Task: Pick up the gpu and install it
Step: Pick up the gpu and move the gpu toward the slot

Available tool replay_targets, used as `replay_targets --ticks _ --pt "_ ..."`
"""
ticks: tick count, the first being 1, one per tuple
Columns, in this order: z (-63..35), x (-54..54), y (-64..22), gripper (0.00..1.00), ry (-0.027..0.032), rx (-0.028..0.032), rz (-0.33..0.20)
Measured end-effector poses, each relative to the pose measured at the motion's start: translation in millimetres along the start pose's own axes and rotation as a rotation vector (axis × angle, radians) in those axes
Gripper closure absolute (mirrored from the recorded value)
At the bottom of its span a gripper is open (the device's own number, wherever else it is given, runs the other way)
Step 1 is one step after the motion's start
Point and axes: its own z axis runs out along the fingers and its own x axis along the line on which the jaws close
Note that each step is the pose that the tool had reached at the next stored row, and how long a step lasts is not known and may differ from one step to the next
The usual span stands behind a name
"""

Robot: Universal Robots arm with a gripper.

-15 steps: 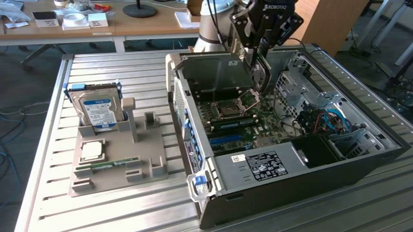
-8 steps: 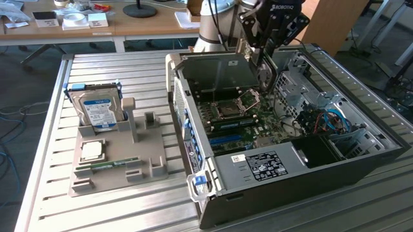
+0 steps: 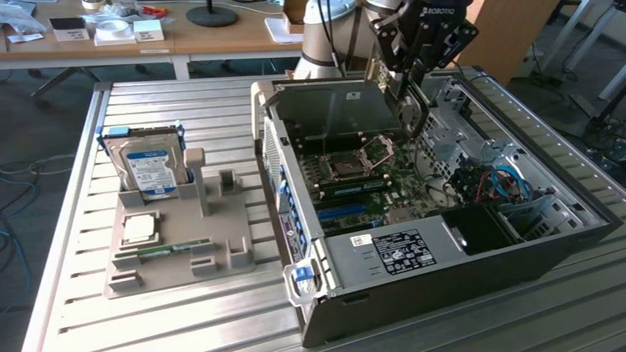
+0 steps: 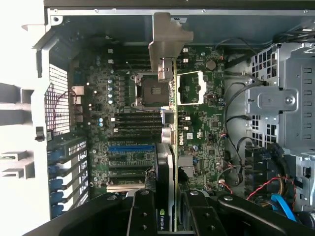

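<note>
The pincer (image 3: 409,77) was pinching the gpu (image 3: 411,110) by its upper edge, one finger on each face. It held the card edge-down inside the open computer case (image 3: 470,293), which lay on the desk (image 3: 196,308). In the wrist view the gpu (image 4: 167,162) ran edge-on between the fingers (image 4: 142,211), with its metal bracket (image 4: 167,39) at the far end. It hung above the motherboard (image 4: 123,108) and appeared not to touch it. The pickup looked done, and the step in hand was, by my reading, alignment for installing. The card ran crosswise to the blue slot (image 4: 130,147). Seating would therefore call for turning the card to lie along a slot, with its bracket toward the case's slotted wall, and then an even, straight press.
</note>
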Motion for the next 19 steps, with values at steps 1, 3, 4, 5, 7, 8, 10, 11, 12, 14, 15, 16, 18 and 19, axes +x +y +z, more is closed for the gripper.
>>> replay_targets --ticks 1,3,4,5,7,8,10,11,12,14,15,16,18,19 --pt "0.0 0.0 0.0 0.73 0.0000 0.0000 0.000" --pt "0.0 0.0 0.1 0.73 0.0000 0.0000 0.000" --pt "0.0 0.0 0.1 0.73 0.0000 0.0000 0.000" --pt "0.1 -0.4 0.1 0.73 0.0000 -0.0001 0.000" --pt "0.2 -3.5 0.3 0.73 0.0000 0.0000 0.000" --pt "0.2 -5.7 0.3 0.73 0.0000 -0.0001 0.000" --pt "0.4 -10.8 0.6 0.73 0.0000 -0.0001 0.000" --pt "0.5 -13.9 0.7 0.73 0.0000 0.0000 0.000" --pt "0.6 -17.2 0.8 0.73 0.0000 -0.0001 0.000" --pt "0.8 -23.3 1.1 0.73 0.0000 -0.0001 0.000" --pt "0.8 -26.3 1.2 0.73 0.0000 0.0000 0.000" --pt "0.9 -29.3 1.4 0.73 0.0000 0.0000 0.000" --pt "1.2 -35.6 1.6 0.73 0.0000 -0.0001 0.000" --pt "1.2 -38.9 1.8 0.73 0.0000 0.0000 0.000"
